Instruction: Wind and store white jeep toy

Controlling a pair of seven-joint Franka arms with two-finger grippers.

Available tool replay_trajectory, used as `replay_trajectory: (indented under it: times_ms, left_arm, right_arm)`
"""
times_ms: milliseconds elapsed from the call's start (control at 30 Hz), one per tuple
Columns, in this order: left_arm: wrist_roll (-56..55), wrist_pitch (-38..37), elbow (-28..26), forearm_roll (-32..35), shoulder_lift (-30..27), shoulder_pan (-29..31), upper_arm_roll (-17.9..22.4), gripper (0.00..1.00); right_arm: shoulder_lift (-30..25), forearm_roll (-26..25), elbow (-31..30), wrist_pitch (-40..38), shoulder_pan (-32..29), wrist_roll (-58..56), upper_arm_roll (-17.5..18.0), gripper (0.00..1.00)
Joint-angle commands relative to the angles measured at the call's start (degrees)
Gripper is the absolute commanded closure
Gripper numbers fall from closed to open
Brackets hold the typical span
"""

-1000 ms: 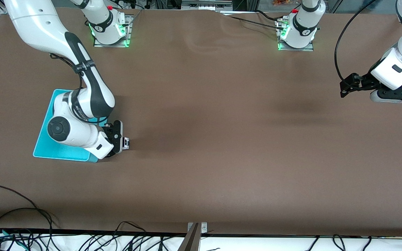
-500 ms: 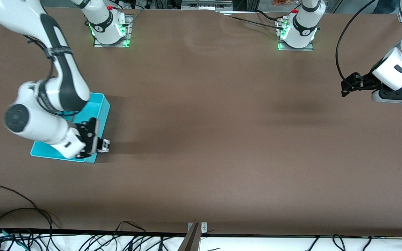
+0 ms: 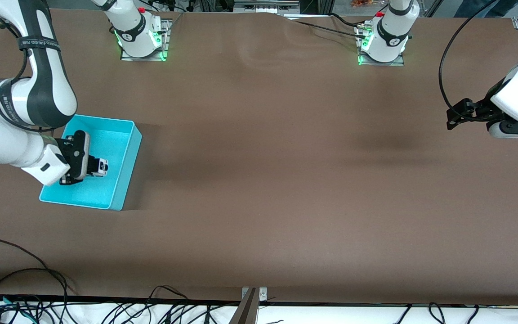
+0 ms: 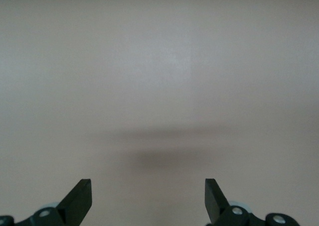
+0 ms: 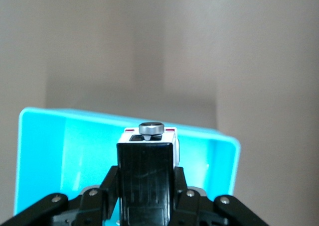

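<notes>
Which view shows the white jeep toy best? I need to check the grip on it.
The right wrist view: the white jeep toy is at its lower middle, clamped by the right gripper over the turquoise bin. The front view shows it tiny; the left wrist view shows none of it.

Smooth plastic turquoise bin point(image 3: 126, 173) — glossy white jeep toy point(image 5: 147, 159) — matt brown table point(image 3: 286, 157).

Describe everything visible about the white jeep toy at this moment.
The white jeep toy is tiny, with a white body, a black roof panel, red marks and a round grey knob at one end. It looks like plastic. The right gripper is shut on it, holding it in the air over the turquoise bin. Nothing else touches it.
</notes>
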Motion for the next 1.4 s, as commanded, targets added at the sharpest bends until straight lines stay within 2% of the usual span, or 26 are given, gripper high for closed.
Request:
replay_trajectory:
  times_ms: [0, 100, 233, 700, 900, 1100, 1133, 1167, 1200, 1233, 1367]
  left_arm:
    - [0.81, -1.47, 2.34, -0.18, 1.4, 0.39, 0.09, 0.0]
    - [0.81, -1.47, 2.34, -0.18, 1.49, 0.48, 0.09, 0.0]
    - [0.73, -1.47, 2.43, -0.27, 1.58, 0.48, 0.09, 0.0]
    - [1.17, -1.47, 2.43, -0.71, 1.75, 0.39, 0.0, 0.0]
    - [1.34, -1.47, 2.51, -0.71, 1.67, 0.65, 0.0, 0.0]
    - [1.34, -1.47, 2.43, -0.71, 1.67, 0.65, 0.0, 0.0]
    - [1.34, -1.47, 2.43, -0.71, 1.67, 0.56, 0.0, 0.0]
    - [1.34, -1.47, 2.43, -0.71, 1.67, 0.65, 0.0, 0.0]
    - [1.34, -1.47, 2.51, -0.71, 1.67, 0.65, 0.0, 0.0]
    - [1.34, -1.47, 2.51, -0.71, 1.67, 0.65, 0.0, 0.0]
    - [1.34, -1.56, 2.51, -0.62, 1.67, 0.74, 0.08, 0.0]
  right_arm:
    - [-11.47, 1.05, -19.56, 11.52, 0.16, -1.85, -2.16, 0.78]
    - [-12.88, 1.05, -24.49, 15.57, 0.15, -2.03, -3.38, 0.78]
    - [-12.53, 1.14, -27.14, 18.39, 0.15, -4.92, -5.05, 0.78]
    - [-8.06, 1.58, -30.75, 25.16, 0.07, -7.12, -6.64, 0.78]
    - [-4.63, 6.85, -30.75, 27.09, 0.15, -7.21, -6.47, 0.78]
    - [-3.83, 7.56, -30.75, 28.86, 0.24, -7.56, -6.03, 0.74]
    - [-3.83, 7.56, -30.75, 28.77, 0.24, -7.56, -6.03, 0.67]
    - [-3.83, 7.56, -30.75, 28.68, 0.33, -7.48, -5.85, 0.45]
    - [-3.92, 7.64, -30.66, 28.5, 0.33, -7.48, -5.68, 0.07]
    - [-4.01, 7.56, -30.57, 28.5, 0.24, -7.56, -5.59, 0.0]
    - [-5.67, 7.56, -29.87, 26.93, 0.33, -7.74, -5.15, 0.0]
